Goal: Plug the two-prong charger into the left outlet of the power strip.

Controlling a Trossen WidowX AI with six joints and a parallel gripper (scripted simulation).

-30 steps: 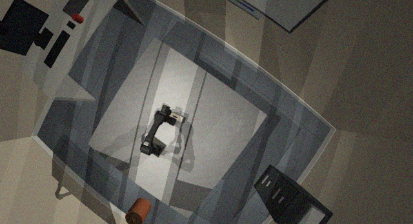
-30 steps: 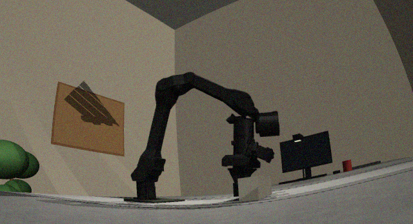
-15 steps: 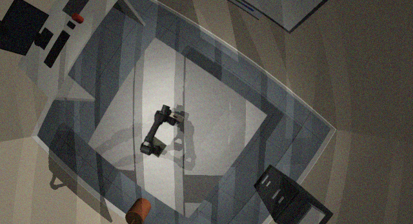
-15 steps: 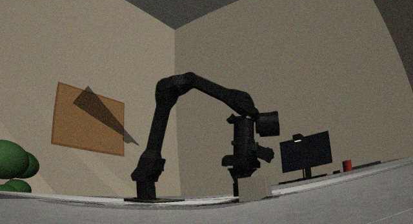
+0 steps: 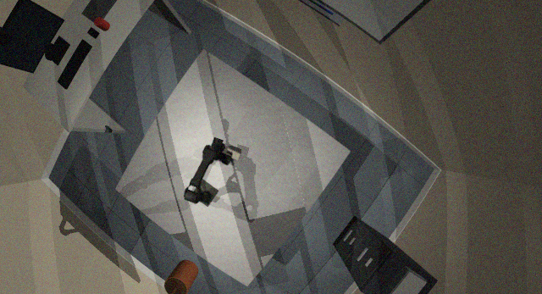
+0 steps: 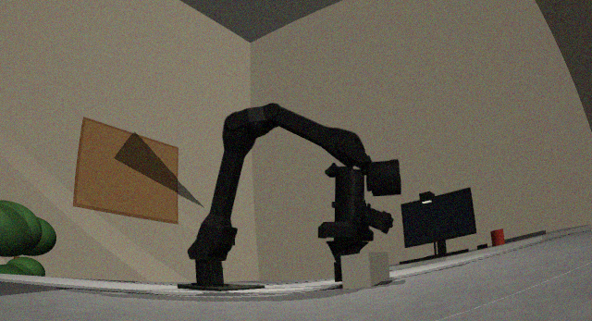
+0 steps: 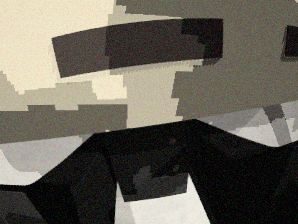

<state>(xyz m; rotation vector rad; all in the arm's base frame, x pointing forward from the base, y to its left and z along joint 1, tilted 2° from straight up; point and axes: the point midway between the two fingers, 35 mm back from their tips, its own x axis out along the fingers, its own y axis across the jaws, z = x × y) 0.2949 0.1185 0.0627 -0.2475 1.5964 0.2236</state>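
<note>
The power strip (image 5: 235,152) (image 6: 365,271) (image 7: 30,122) is a pale beige block standing on the table. The wrist view shows its face close up, with a wide dark slot (image 7: 140,47) and part of a second dark opening (image 7: 291,42) at the right edge. My gripper (image 7: 144,125) (image 6: 338,271) points down right beside the block and is shut on the charger (image 7: 155,182), a dark piece between the fingers. The charger's prongs are hidden, and I cannot tell whether they touch or enter an outlet. In the top view the gripper is at the block's left side.
The arm's base (image 6: 210,270) stands on the pale table (image 5: 279,158). Hard shadow bands cross the table and the block. A monitor (image 6: 438,217) and a red cup (image 6: 498,237) (image 5: 102,24) stand on a separate desk, away from the arm.
</note>
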